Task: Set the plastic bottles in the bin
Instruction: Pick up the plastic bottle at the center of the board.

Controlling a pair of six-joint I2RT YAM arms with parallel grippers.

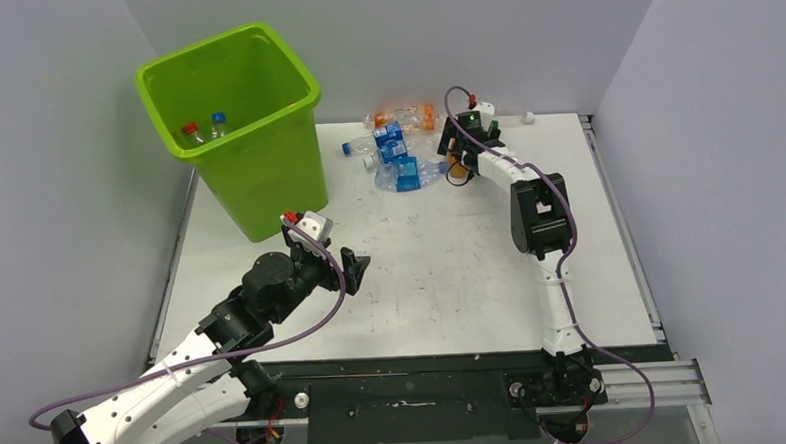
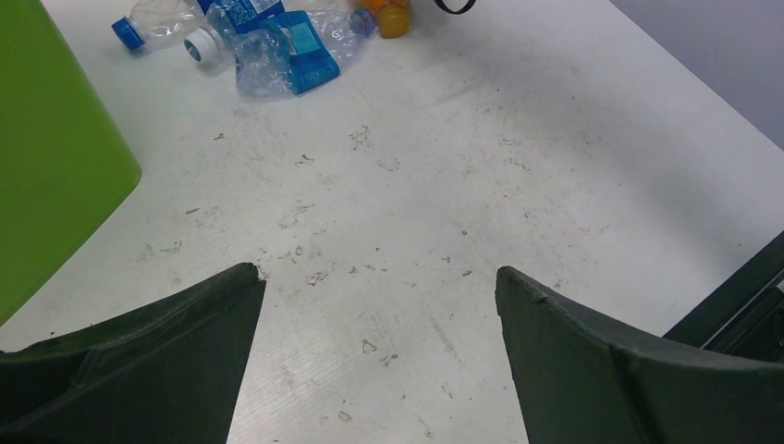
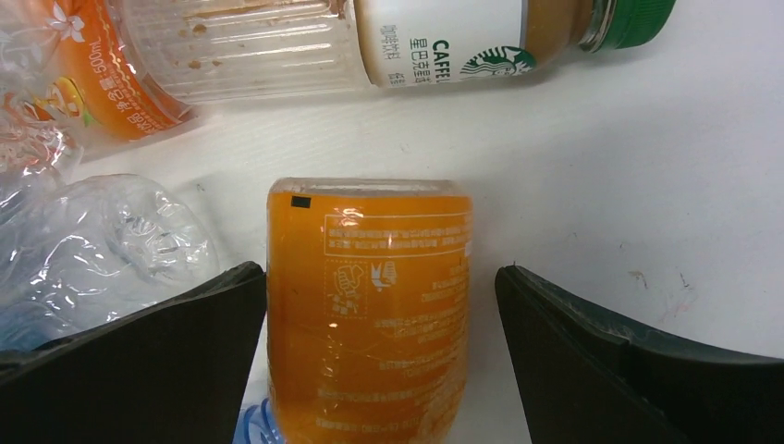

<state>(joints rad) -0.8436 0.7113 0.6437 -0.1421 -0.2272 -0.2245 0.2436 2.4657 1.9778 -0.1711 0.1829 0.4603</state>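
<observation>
Several plastic bottles [image 1: 398, 150] with blue and orange labels lie heaped at the table's far middle. Right of the heap, my right gripper [image 1: 455, 156] is lowered over it. In the right wrist view its jaws [image 3: 379, 270] stand open on either side of an orange bottle [image 3: 370, 324]; the left finger is close against it and a gap shows on the right. The lime-green bin [image 1: 267, 177] stands at the far left, with a red-capped and a blue-capped bottle [image 1: 205, 128] inside. My left gripper [image 1: 332, 247] hovers open and empty over bare table [image 2: 379, 277].
Beyond the orange bottle lie a green-capped Starbucks bottle [image 3: 462, 37], an orange-labelled clear bottle [image 3: 120, 74] and a crushed clear one [image 3: 102, 250]. The bin's side [image 2: 46, 157] is left of the left gripper. Grey walls enclose the table; a white cap [image 1: 528, 117] lies far right.
</observation>
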